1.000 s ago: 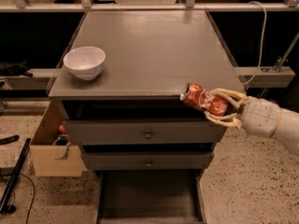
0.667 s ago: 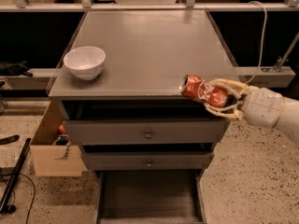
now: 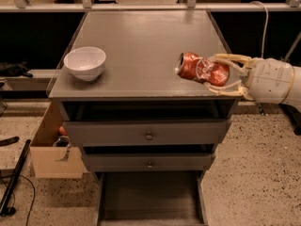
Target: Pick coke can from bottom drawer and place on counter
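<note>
The gripper [image 3: 214, 73] comes in from the right. Its fingers [image 3: 229, 58] are clamped on the can [image 3: 200, 68], one at the far side and one at the near side. The can lies sideways, its long axis pointing left out of the fingers, over the right front part of the surface [image 3: 136, 41]. It does not touch there.

The grey table [image 3: 141, 36] top has a slight sheen, its front edge worn. At the table's right front edge, the smooth cream pincer [image 3: 212, 72] clasps the glossy red metal coke can [image 3: 201, 69]. Toward its left edge, the white bowl [image 3: 85, 63] looks smooth, glossy.
</note>
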Controlling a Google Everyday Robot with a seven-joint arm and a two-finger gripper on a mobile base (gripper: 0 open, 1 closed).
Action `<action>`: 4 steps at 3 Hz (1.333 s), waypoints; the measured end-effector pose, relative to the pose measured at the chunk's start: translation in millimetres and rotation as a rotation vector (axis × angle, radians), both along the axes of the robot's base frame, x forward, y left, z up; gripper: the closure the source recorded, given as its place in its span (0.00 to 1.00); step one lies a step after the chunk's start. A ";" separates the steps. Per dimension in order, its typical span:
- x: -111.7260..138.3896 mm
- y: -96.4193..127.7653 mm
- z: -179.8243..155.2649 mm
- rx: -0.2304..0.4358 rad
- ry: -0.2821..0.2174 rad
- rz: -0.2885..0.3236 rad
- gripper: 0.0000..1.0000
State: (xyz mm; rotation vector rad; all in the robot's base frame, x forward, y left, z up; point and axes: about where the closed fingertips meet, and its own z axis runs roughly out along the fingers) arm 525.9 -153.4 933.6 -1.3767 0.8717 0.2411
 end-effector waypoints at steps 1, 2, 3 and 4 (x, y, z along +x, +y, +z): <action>10.1 7.9 -8.1 0.007 0.007 -0.034 1.00; 30.2 22.6 -22.9 -0.024 0.039 -0.056 1.00; 52.5 34.4 -47.0 -0.064 0.097 -0.075 1.00; 64.5 37.3 -66.7 -0.085 0.146 -0.094 1.00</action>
